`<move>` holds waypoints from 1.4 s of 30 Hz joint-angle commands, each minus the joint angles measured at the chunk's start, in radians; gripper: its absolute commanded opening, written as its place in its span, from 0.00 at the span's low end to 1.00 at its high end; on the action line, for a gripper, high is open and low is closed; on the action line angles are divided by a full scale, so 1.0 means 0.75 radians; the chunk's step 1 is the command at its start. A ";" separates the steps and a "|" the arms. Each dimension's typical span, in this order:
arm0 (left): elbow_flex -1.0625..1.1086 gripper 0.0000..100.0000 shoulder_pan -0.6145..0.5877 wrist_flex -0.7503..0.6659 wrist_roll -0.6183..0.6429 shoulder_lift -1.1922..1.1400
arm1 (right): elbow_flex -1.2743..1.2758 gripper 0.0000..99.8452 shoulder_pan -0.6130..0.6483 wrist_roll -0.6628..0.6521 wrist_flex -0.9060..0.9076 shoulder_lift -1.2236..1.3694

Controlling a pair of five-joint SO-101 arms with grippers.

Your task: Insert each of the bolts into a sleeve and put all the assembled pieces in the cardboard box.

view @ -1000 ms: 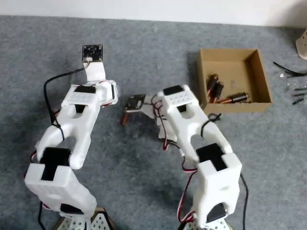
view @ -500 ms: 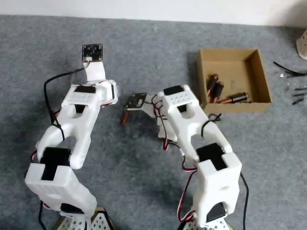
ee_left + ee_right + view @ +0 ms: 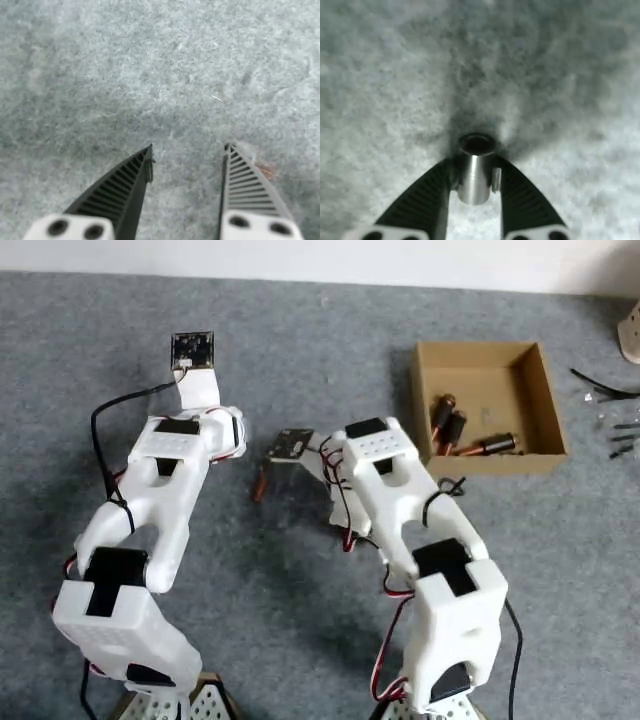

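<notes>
Carpet [image 3: 300, 340] near the box [image 3: 487, 468]: right gripper [image 3: 475, 167] pinches a sleeve [image 3: 475, 184], left gripper [image 3: 188, 147] gapes; best hold the bore steady for a bolt.

The right arm [image 3: 385, 480] swings slightly toward the cardboard box [image 3: 487, 465], carrying the right gripper [image 3: 475, 164] and its clamped sleeve [image 3: 474, 181]. Its wrist camera board [image 3: 292, 445] draws away from the bolt [image 3: 260, 485].

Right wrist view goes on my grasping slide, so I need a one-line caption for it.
Right gripper shut on a silver sleeve, its hollow end pointing toward the camera.
</notes>
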State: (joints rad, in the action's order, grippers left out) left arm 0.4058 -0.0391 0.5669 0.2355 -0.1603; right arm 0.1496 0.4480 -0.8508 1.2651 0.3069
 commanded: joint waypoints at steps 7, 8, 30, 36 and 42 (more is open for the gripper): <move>-0.005 0.21 -0.007 -0.018 0.008 0.060 | -0.042 0.00 -0.040 0.358 -0.036 -0.619; -0.005 0.22 -0.007 -0.016 0.008 0.060 | -0.009 0.00 -0.050 0.401 -0.054 -0.664; 0.017 0.22 0.273 0.053 -0.174 0.062 | 1.323 0.00 -0.204 0.732 -1.192 -1.445; -0.024 0.22 0.281 0.088 -0.237 -0.009 | 1.443 0.00 -0.222 0.829 -1.357 -1.445; -0.332 0.21 0.269 0.301 -0.239 -0.312 | 1.447 0.00 -0.222 0.829 -1.357 -1.445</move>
State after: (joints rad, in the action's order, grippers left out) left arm 0.3046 0.1481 0.6943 0.0637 -0.3230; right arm 1.2421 0.2931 -0.2386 0.2785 -0.7442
